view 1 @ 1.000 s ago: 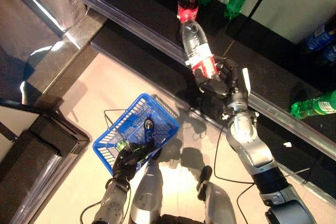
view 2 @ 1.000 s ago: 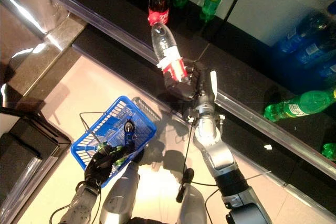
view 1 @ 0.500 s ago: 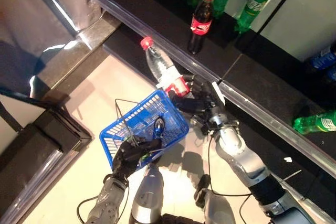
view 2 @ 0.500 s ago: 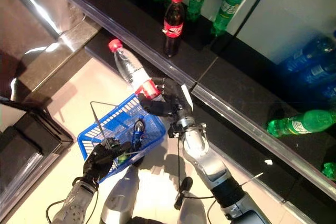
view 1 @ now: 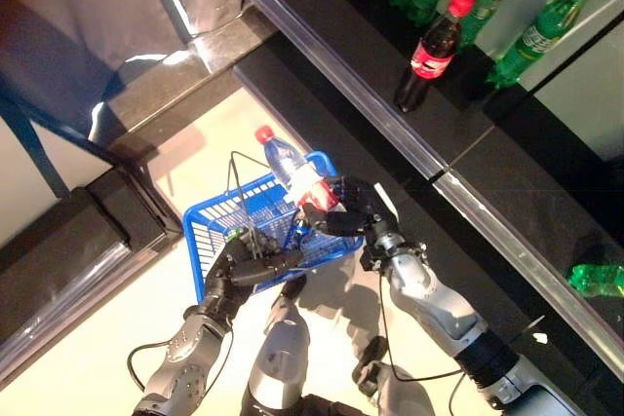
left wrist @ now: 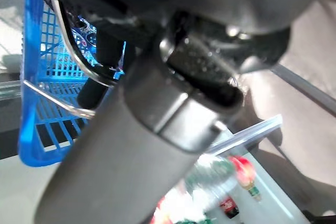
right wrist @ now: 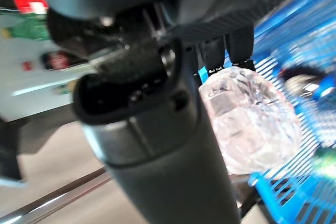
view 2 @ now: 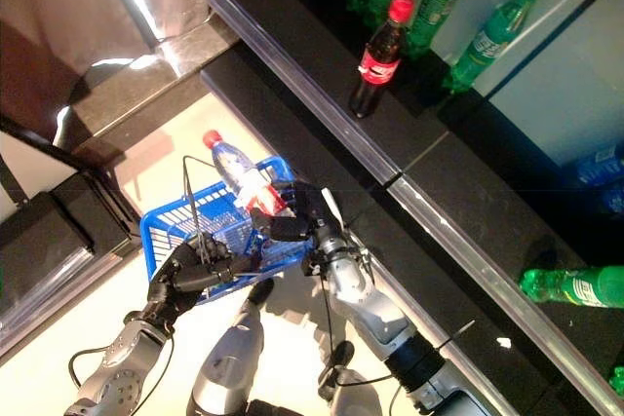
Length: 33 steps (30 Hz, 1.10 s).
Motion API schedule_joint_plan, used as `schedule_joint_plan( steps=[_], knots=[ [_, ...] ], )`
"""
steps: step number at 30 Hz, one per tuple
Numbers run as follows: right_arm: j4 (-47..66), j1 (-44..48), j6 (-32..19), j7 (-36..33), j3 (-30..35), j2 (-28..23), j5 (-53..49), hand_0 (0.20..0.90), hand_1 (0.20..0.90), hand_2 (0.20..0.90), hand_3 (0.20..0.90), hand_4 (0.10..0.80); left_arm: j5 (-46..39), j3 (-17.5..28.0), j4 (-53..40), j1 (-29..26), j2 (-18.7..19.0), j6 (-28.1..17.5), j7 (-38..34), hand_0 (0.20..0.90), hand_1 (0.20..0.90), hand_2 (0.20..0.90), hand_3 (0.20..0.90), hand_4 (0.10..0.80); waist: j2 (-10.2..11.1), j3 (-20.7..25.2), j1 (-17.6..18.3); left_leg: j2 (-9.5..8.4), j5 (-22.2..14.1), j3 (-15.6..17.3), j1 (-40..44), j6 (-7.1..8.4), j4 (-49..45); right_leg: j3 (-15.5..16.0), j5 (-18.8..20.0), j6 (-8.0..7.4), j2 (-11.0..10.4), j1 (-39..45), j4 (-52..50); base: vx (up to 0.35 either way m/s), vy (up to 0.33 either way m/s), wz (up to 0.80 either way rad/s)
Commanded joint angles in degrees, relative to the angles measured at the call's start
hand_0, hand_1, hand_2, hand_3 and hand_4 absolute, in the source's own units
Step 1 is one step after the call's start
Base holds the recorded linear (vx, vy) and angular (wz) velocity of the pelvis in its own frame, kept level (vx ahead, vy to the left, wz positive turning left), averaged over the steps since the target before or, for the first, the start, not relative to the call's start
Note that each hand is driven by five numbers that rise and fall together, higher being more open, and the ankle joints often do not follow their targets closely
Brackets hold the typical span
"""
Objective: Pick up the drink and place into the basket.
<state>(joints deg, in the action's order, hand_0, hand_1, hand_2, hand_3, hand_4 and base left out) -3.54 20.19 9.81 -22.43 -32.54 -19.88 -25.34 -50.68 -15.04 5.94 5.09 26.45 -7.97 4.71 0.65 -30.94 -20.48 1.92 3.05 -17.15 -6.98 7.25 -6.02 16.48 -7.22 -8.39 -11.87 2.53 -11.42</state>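
The robot's right hand [view 1: 349, 216] held a clear water bottle [view 1: 292, 173] over the blue wire basket [view 1: 222, 229], its fingers and thumb curled round the bottle's lower body at the red label. The bottle tilted away from that hand, its red cap [view 1: 263, 133] pointing up and out past the basket's far rim, while its base sat against the palm (the ribbed clear bottom showed plainly in the right wrist view [right wrist: 247, 124]). The left hand [view 1: 237, 265], just beside the right and nearer the robot, was closed on the basket's thin metal handles [view 2: 200, 241], holding the basket up off the pale floor [view 1: 88, 358]. Beyond the right hand, a dark counter [view 1: 458, 158] carried an upright cola bottle [view 1: 426, 54] with a red cap and several green bottles [view 1: 525, 38] behind it; another green bottle [view 1: 597, 279] lay on its side well off to the right.
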Motion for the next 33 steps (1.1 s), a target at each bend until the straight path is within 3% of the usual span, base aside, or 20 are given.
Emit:
schedule_joint_plan(
  steps=[1, 9, 20, 24, 33],
  knots=[
    [3.54, 3.27, -5.72, -0.72, -2.94, 3.84, -1.84, 0.300, 0.300, 0.300, 0.200, 0.100, 1.94, 1.48, -22.50, -3.64, 1.70, -10.83, 12.38, 0.300, 0.300, 0.300, 0.200, 0.100, 0.26, 12.04, -0.29, 0.17, 1.75, -1.94, 1.07, -3.67, 0.02, 0.45, 1.83, 5.19, 0.87, 0.48, -2.67, 0.036, -0.044, 0.22],
    [-2.90, 3.21, 0.47, 0.27, -5.45, 4.72, -3.78, 0.300, 0.300, 0.300, 0.200, 0.100, 1.42, 1.28, -24.34, -4.04, 1.95, -7.76, 15.82, 0.300, 0.300, 0.300, 0.200, 0.100, 1.32, 11.96, -1.49, 0.05, 1.71, -3.05, 0.96, -3.46, -0.11, 0.72, 1.64, 5.38, 1.30, 0.85, -2.74, 0.048, -0.032, 0.03],
    [-6.77, 3.42, 8.58, 6.73, -8.33, 3.19, -5.26, 0.300, 0.300, 0.300, 0.200, 0.100, 2.24, 2.50, -24.98, -3.29, 2.69, -5.19, 18.08, 0.300, 0.300, 0.300, 0.200, 0.100, 2.90, 12.13, -2.66, 0.16, 1.69, -4.31, 1.32, -3.19, 0.05, 0.69, 1.37, 5.62, 2.08, 1.33, -2.82, 0.057, -0.030, 0.06],
    [-8.78, 3.97, 11.85, 8.92, -9.06, 2.72, -1.45, 0.300, 0.300, 0.300, 0.200, 0.100, 1.82, 2.92, -24.85, -3.09, 3.07, -3.96, 20.02, 0.300, 0.300, 0.300, 0.200, 0.100, 3.30, 12.48, -3.03, 0.16, 1.72, -4.51, 1.43, -3.16, 0.06, 0.69, 1.38, 5.69, 2.23, 1.59, -2.72, 0.056, -0.017, 0.00],
    [-16.14, 9.33, 21.57, 9.22, -8.78, 3.21, -0.17, 0.300, 0.300, 0.300, 0.200, 0.100, 4.60, 1.03, -27.91, -5.24, 5.76, 0.91, 30.29, 0.300, 0.300, 0.300, 0.200, 0.100, 4.25, 13.05, -3.71, 0.70, 1.28, -4.28, 2.43, -3.07, -0.32, 0.62, 1.61, 5.68, 2.50, 2.73, -2.77, 0.067, -0.014, 0.03]
  ],
)
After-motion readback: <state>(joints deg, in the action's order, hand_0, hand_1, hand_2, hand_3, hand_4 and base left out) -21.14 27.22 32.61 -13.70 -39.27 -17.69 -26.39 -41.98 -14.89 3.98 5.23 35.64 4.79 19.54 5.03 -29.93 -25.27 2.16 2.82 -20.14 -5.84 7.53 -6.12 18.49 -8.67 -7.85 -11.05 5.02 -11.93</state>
